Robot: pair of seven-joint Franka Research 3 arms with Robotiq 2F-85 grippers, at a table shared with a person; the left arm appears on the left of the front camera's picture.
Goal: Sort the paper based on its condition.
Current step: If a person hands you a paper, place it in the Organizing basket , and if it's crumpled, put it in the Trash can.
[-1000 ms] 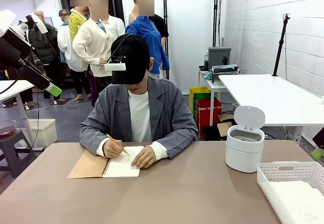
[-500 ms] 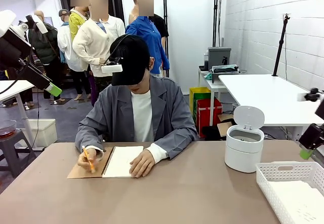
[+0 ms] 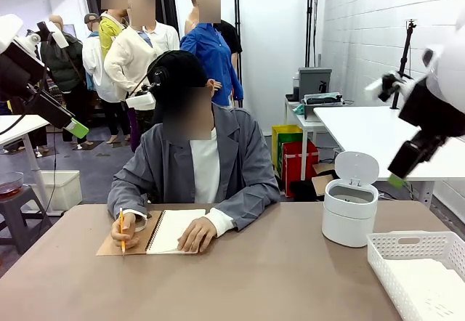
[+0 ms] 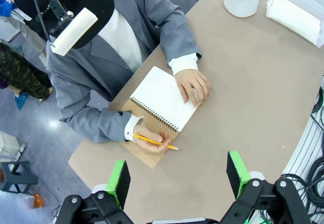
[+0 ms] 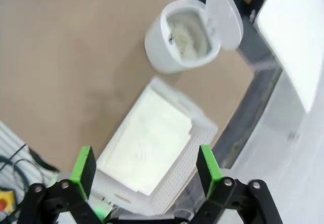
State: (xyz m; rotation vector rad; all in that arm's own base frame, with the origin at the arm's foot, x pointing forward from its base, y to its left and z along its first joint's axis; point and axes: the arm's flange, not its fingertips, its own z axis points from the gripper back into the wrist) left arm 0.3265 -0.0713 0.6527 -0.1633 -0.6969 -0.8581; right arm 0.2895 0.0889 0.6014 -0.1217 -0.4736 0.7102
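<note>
Smooth white paper (image 3: 436, 286) lies flat in the white mesh basket (image 3: 407, 240) at the table's near right corner; from above the same sheets (image 5: 149, 145) show under my right gripper (image 5: 146, 165). That gripper is open, holds nothing, and hangs high over the right side of the table (image 3: 396, 179). My left gripper (image 3: 73, 126) is raised at the far left, open and holding nothing (image 4: 177, 176), looking down on the person. The open bin (image 5: 177, 36) holds something whitish and crumpled; I cannot tell what it is.
A person sits at the far side with one hand on an open spiral notebook (image 3: 174, 230) and a yellow pencil (image 3: 122, 240) in the other. The white bin (image 3: 350, 212) stands behind the basket with its lid up. Bare brown table (image 3: 276, 277) lies between them.
My right arm has risen from low at the right edge to high over the right side of the table. The person stopped writing, moved the pencil hand off the page and lifted their head.
</note>
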